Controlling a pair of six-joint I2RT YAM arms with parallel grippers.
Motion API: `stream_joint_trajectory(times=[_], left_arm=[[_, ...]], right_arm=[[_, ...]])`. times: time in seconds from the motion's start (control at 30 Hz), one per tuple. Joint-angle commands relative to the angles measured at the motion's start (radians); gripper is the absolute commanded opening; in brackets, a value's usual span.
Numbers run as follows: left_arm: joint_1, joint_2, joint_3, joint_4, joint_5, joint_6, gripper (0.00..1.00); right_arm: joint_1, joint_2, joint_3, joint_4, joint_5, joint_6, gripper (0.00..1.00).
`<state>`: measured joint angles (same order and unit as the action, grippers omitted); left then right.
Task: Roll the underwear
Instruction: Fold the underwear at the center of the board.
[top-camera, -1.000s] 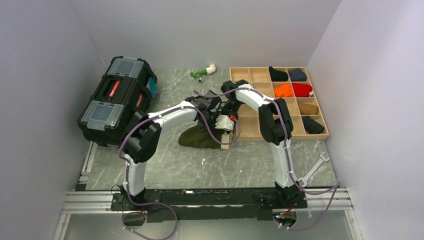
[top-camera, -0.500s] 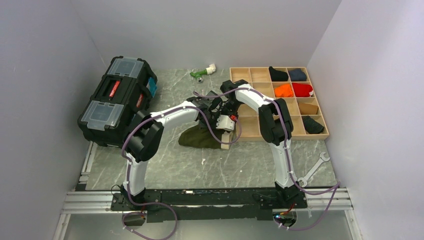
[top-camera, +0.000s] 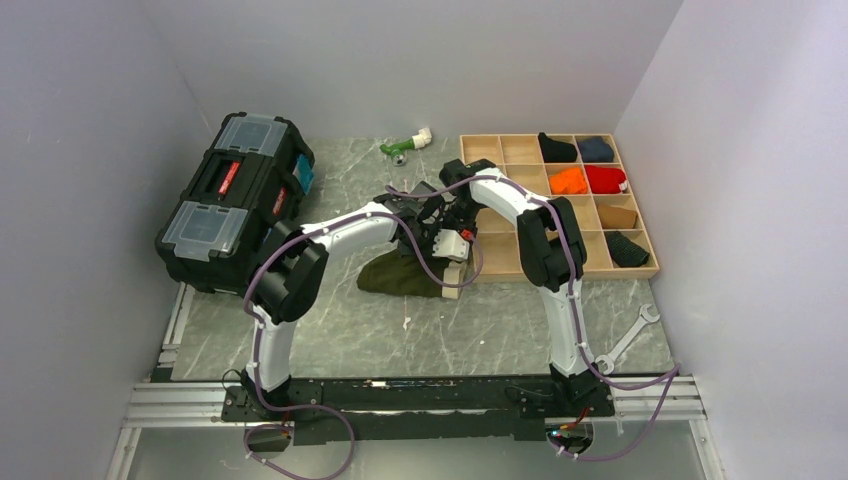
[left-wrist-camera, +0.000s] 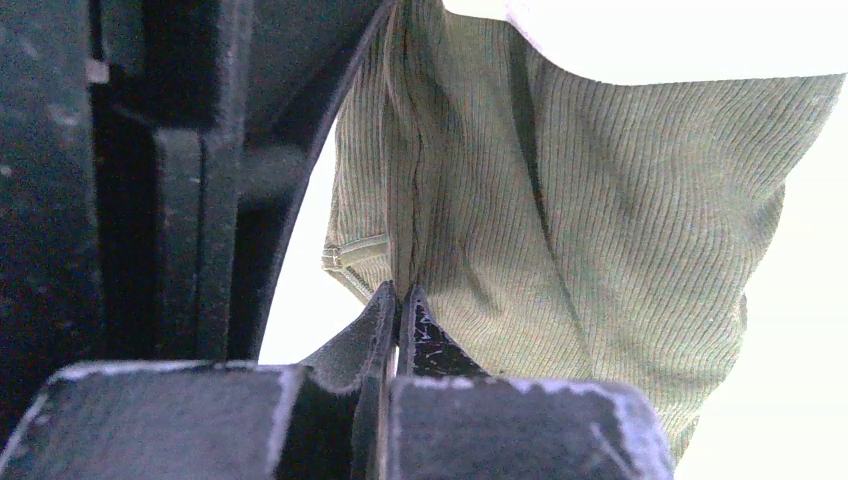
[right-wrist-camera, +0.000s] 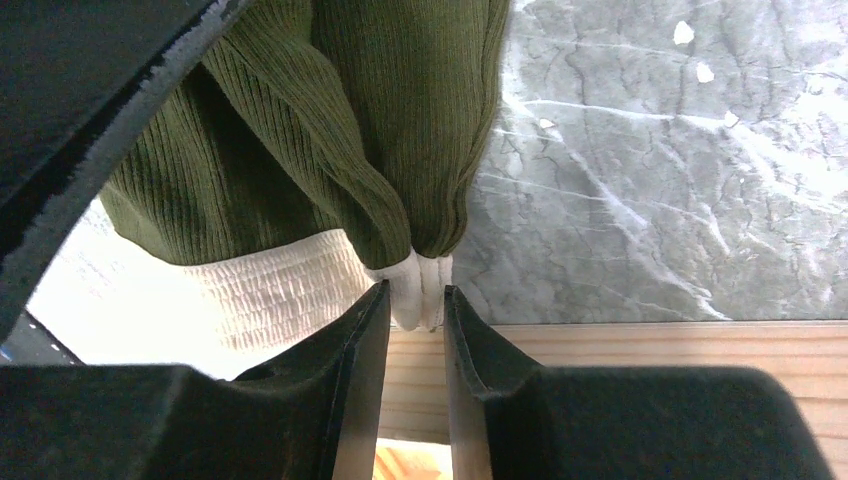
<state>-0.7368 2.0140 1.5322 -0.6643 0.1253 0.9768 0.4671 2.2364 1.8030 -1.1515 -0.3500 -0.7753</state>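
Nudged the left elbow slightly rightward since a second ago; little else changed. Pinching a fold of the soft olive-green ribbed underwear (top-camera: 395, 278) with the left pincer (left-wrist-camera: 400, 300), pressed together, and gripping its cream waistband with the right pincer (right-wrist-camera: 417, 300), with the cloth trailing onto the grey marbled counter (top-camera: 480, 330) beside the wooden tray (top-camera: 520, 137). Probably mid-fold, not yet rolled; next calls for turning both held edges over together.

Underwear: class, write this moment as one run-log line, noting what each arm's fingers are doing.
underwear: olive, beside wooden tray | left fingers: shut on olive fold | right fingers: pinching cream waistband edge
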Motion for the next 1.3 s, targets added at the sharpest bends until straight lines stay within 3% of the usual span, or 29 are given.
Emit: stream_joint_trajectory(times=[0.0, 0.6, 1.27], left_arm=[[0.008, 0.002, 0.038, 0.034, -0.005, -0.017, 0.00], [0.014, -0.001, 0.032, 0.063, -0.023, -0.043, 0.00], [0.014, 0.007, 0.037, 0.077, 0.016, -0.067, 0.00]], right_arm=[[-0.012, -0.054, 0.000, -0.010, 0.103, -0.020, 0.29], [-0.003, -0.064, 0.017, 0.001, 0.129, -0.009, 0.34], [-0.003, -0.106, 0.018, -0.010, 0.040, 0.011, 0.41]])
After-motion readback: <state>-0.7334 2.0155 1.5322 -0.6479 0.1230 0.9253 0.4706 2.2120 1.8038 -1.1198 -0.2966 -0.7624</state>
